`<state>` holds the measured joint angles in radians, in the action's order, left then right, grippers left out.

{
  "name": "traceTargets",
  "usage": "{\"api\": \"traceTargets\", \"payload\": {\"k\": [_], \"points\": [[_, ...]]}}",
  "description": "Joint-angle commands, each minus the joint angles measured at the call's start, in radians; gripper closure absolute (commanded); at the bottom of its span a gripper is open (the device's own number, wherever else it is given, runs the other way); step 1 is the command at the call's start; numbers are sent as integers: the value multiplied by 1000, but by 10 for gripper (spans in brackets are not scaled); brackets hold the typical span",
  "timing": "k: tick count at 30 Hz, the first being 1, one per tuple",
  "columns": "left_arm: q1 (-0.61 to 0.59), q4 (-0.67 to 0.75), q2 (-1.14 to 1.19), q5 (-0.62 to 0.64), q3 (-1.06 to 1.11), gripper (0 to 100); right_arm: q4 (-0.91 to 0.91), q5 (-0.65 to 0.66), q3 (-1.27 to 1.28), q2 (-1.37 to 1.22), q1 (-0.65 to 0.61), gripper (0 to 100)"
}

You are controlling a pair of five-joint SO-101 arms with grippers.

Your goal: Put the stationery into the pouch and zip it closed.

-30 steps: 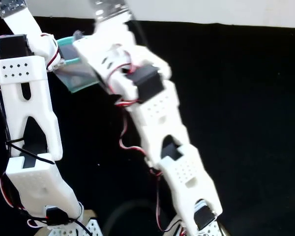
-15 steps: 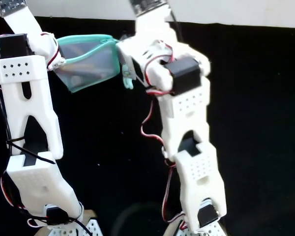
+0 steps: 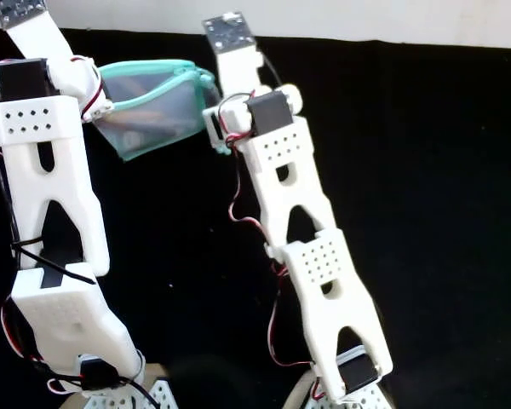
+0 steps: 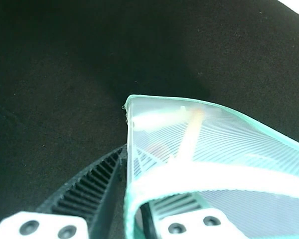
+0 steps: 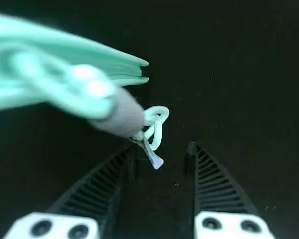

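Starting from the arm bases at five and seven o'clock in the high view, two white arms slope away over the black surface [image 3: 426, 213] and meet near eleven o'clock.

The left hand [image 3: 102, 98] is clamped on one end of a translucent pouch [image 3: 153, 102] with a teal binding. Its wrist view shows the ribbed fingers [image 4: 89, 194] pinching the bound edge of the pouch [image 4: 214, 144]. An orange pencil-like stick [image 4: 192, 137] lies inside, along with paler items I cannot make out. The pouch seems to hang clear of the surface.

The right hand [image 3: 215, 128] is at the pouch's other end, toward twelve o'clock. From its own wrist, this hand [image 5: 161, 149] is spread moderately wide and holds nothing. The zip slider [image 5: 109, 112] and its looped cord [image 5: 154, 127] dangle just in front of the gap, nearer one finger.

From above the mouth looks slightly gaping, so the zip is probably not fully run.

The pouch looks light, thin and floppy, and its slick plastic is likely to fold or twist under a sideways pull. The stiffer teal seam is the sound place to hold it, as the left hand does. The cord is soft and may slip or stretch, so closing on the slider body, or the tab at the cord's root, should give a firmer drag.
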<state>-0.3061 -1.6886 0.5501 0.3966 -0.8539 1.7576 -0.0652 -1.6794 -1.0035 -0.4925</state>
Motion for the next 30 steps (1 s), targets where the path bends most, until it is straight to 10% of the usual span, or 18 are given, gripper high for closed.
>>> {"api": "traceTargets", "payload": {"k": [1, 22, 30], "points": [[-36, 11, 58, -5, 1, 993, 5, -74, -87, 13, 12, 842], [-36, 9, 59, -5, 4, 993, 10, -95, -70, 271, -38, 844], [-36, 8, 59, -5, 1, 993, 7, -95, 453, 545, -113, 843]]}}
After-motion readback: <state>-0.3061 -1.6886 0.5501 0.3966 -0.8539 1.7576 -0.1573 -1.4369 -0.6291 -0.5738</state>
